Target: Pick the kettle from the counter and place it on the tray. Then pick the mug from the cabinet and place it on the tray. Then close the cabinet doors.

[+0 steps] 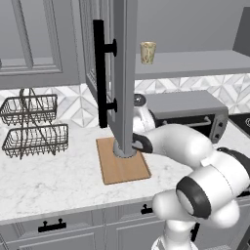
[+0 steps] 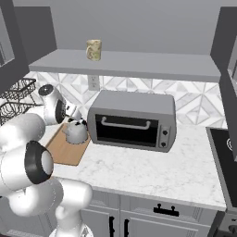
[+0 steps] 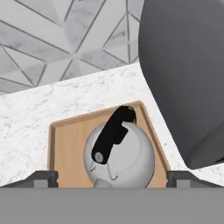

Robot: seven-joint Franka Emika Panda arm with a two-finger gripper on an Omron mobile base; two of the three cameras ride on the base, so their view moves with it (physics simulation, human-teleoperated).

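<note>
Kettle (image 3: 119, 157) sits on tray (image 3: 65, 135), lower centre of hand view, directly below gripper (image 3: 111, 177); finger tips spread wide either side, not touching it, so released. Kettle step looks done. Mug (image 2: 93, 49) up on cabinet shelf (image 2: 139, 65), upper left of right base view, well above and apart from gripper; next move needs big lift. Open cabinet door (image 1: 119, 73) hangs in front of tray in left base view, toaster oven (image 2: 133, 120) just right of kettle: both crowd path up.
</note>
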